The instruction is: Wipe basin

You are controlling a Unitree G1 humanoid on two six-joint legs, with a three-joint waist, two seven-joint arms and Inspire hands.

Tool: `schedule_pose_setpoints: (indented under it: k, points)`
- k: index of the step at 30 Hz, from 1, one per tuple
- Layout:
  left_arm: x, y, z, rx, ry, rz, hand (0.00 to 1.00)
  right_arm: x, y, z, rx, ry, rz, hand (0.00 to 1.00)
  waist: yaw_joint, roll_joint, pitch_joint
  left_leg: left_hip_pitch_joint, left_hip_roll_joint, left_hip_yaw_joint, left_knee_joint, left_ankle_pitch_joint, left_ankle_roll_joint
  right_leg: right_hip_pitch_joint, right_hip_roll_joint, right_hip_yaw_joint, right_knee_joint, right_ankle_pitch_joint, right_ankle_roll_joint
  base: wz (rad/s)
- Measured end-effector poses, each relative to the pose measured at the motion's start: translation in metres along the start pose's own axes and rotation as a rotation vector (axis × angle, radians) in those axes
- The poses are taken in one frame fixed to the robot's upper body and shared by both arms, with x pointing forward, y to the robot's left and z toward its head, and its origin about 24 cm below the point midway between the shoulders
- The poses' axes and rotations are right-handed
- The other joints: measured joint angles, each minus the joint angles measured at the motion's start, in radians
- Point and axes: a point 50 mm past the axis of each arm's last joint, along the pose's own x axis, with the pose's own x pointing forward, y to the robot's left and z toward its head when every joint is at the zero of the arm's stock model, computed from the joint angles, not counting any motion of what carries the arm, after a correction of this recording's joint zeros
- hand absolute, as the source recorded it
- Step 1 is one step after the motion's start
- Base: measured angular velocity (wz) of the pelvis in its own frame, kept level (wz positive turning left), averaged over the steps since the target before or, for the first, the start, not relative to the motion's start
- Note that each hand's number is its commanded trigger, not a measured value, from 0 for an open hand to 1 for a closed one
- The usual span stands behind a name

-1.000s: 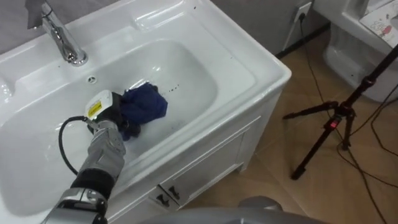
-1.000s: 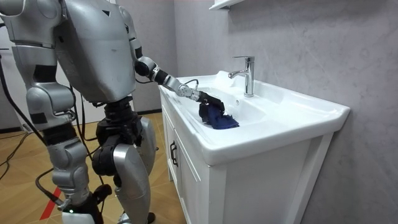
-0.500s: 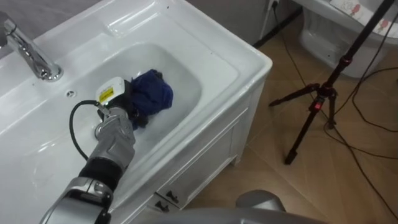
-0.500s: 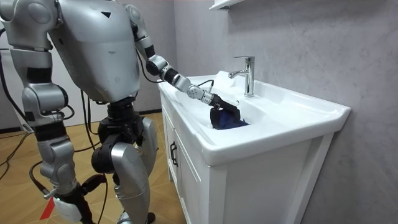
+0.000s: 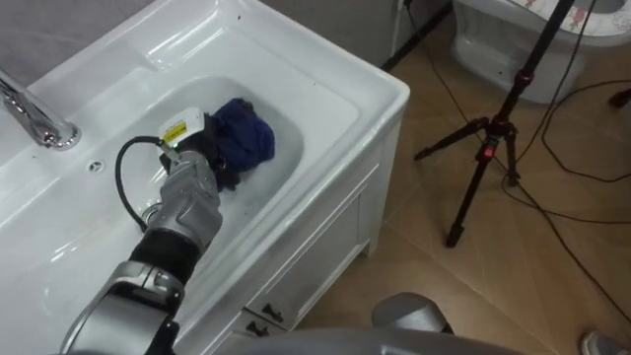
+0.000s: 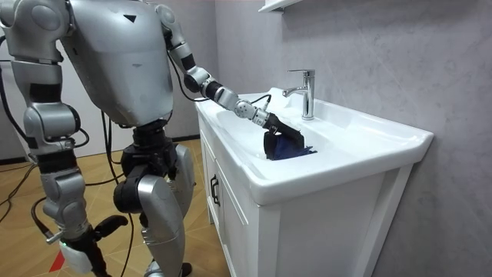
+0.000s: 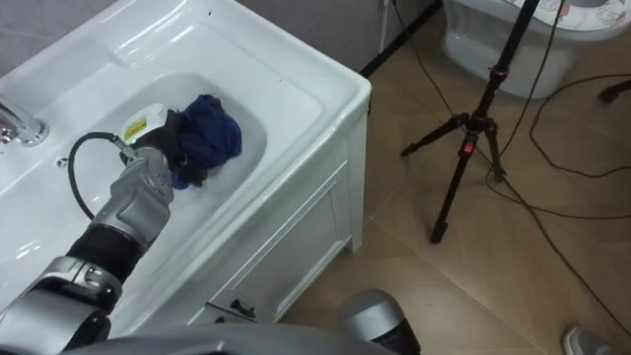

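Down in the basin (image 5: 330, 64), toward the bowl's right end, the left hand (image 5: 200, 158) clutches a bunched blue cloth (image 5: 245, 138); the right hand (image 6: 77, 248) hangs low.

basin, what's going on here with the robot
The robot stands at the white basin, reaching in with its left arm. Its left hand grips a bunched blue cloth against the inside of the bowl, toward its right end, away from the tap. Its right hand hangs idle at its side.

Bright even light w/ soft glare on basin (image 5: 325, 61).
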Motion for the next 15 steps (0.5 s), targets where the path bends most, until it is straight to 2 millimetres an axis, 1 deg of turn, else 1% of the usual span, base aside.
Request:
schedule_pose_setpoints:
  k: [1, 6, 9, 15]
  points:
    - [-0.0004, 0.0011, 0.0019, -0.003, -0.008, -0.003, 1.00, 0.0001, 0.0004, 0.0003, 0.001, -0.002, -0.002, 0.00, -0.002, 0.000, 0.0001, -0.003, 0.000, -0.007, 0.001, 0.000, 0.000, 0.001, -0.001, -0.003, -0.001, 0.000, 0.000, 0.17]
    - [-0.0015, 0.0032, 0.0060, -0.011, -0.027, -0.018, 1.00, 0.0001, 0.0004, 0.0004, 0.004, -0.003, -0.007, 0.00, -0.002, 0.000, 0.0013, -0.005, 0.001, -0.014, -0.001, 0.000, 0.000, 0.010, -0.002, -0.005, -0.016, 0.000, 0.000, 0.08]
    - [-0.0012, 0.0045, 0.0071, -0.012, -0.030, -0.017, 1.00, 0.0000, 0.0011, 0.0031, 0.000, -0.009, -0.013, 0.00, -0.002, 0.000, 0.0058, -0.006, 0.001, -0.014, -0.002, -0.001, 0.001, 0.009, -0.002, -0.005, -0.016, 0.000, 0.000, 0.00]
    - [-0.0017, 0.0065, 0.0095, -0.005, -0.040, -0.015, 1.00, -0.0003, 0.0010, 0.0041, -0.004, -0.018, -0.018, 0.00, -0.002, 0.003, 0.0083, -0.015, 0.001, -0.019, -0.002, -0.002, 0.002, 0.007, -0.003, -0.005, -0.039, 0.003, 0.003, 0.02]
